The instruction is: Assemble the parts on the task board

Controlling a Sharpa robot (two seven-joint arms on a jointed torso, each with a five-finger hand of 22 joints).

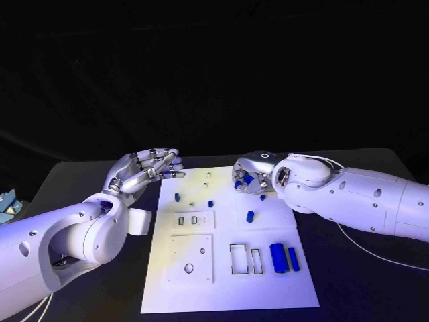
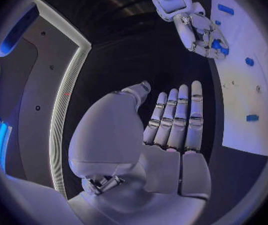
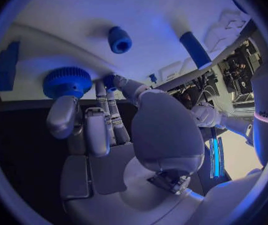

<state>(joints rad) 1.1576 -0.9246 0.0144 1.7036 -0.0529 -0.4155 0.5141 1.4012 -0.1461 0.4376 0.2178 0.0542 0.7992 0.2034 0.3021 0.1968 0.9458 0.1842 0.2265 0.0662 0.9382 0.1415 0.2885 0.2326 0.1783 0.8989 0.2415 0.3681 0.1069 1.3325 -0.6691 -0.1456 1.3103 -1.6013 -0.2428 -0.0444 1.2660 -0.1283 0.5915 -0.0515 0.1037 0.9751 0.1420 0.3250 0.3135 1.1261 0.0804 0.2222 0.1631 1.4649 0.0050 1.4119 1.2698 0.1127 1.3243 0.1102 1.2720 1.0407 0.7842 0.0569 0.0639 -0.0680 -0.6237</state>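
The white task board [image 1: 229, 288] lies in the middle of the table. My right hand [image 1: 251, 178] hangs over the board's far right part, fingers curled round a blue knurled round part [image 3: 67, 81], which sits right at the board's surface. My left hand [image 1: 145, 171] hovers beside the board's far left corner with fingers straight, side by side, holding nothing; its palm [image 2: 165, 135] faces back towards me. Small blue pegs [image 1: 177, 197] [image 1: 210, 203] [image 1: 251, 216] stand on the board. Two blue cylinders [image 1: 278, 257] [image 1: 293, 258] lie near its right edge.
The board carries two inset plates [image 1: 194, 219] [image 1: 190, 258] and rectangular slots [image 1: 238, 259]. A blue cap [image 3: 119, 40] and a blue rod [image 3: 195, 49] lie beyond the right hand's fingers. A pale object [image 1: 0, 204] sits at the table's left edge. A thin cable [image 1: 369, 251] runs under the right arm.
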